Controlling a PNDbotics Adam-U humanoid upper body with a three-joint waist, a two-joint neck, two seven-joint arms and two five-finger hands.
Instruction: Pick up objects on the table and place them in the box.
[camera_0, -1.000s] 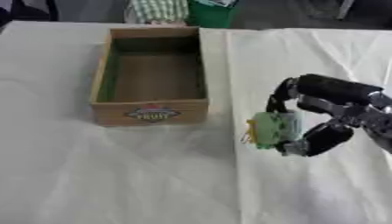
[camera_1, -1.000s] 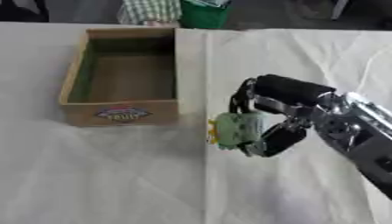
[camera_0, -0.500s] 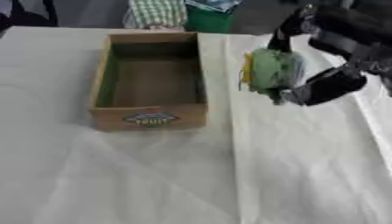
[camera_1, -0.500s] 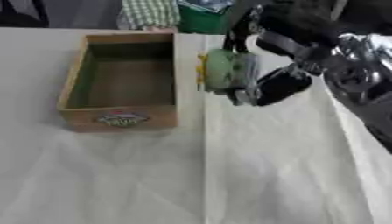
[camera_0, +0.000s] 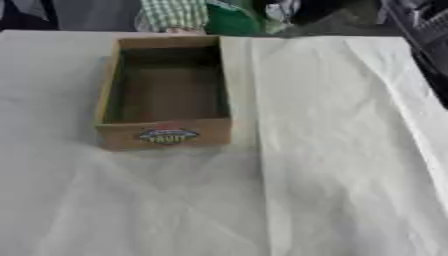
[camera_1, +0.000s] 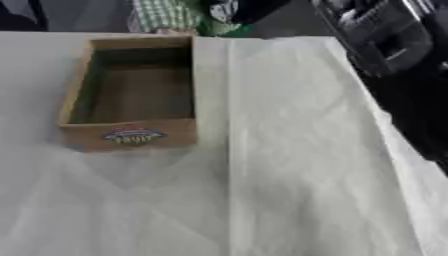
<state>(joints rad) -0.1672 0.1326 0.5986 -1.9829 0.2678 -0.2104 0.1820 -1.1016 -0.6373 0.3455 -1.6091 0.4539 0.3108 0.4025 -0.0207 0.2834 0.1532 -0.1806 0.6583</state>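
Nearest, the white, creased cloth-covered worktop (camera_0: 332, 175) fills the lower half of the frame, and no loose object lies on it. Further back, in the upper left of the frame, stands the open brown rectangular box (camera_0: 163, 131) with dark green inner walls and an oval label (camera_0: 168, 135) on its front face. Its floor looks bare.

Judging by its build, the box is stiff and light, with thin walls. It needs no holding, and things should go in from straight above, clear of the rim.

Along the right edge and into the upper right rises the black-and-silver right arm (camera_1: 385, 45). Its robot hand runs into a dark blur at the top edge, so I cannot tell whether it is clenched, released or carrying anything. Any object to be packed is likewise not to be made out. The left robot hand does not show.
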